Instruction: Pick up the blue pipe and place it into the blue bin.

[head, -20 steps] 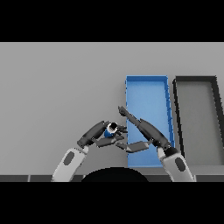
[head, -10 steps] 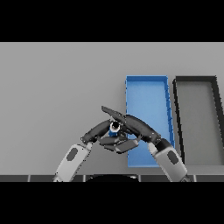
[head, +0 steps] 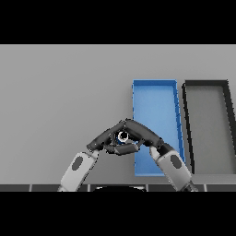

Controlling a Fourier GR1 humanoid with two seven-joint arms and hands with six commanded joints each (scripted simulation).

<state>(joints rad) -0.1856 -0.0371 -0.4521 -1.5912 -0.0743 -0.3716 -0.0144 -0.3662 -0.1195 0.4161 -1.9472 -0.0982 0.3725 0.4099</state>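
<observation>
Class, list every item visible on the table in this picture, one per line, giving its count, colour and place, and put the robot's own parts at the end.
grey table: one, grey, fills the view beneath everything.
blue rectangular bin: one, blue, open-topped, right of centre, its near right corner hidden by the right arm.
black rectangular bin: one, black rim with grey floor, right of the blue bin, at the table's right edge.
short blue pipe: one, blue with a dark opening, just left of the blue bin, mostly hidden between the two hands.
left hand: one, dark, on a white and grey arm, curled at the pipe's left side.
right hand: one, dark, on a white and grey arm, reaching over the pipe from the right.
</observation>
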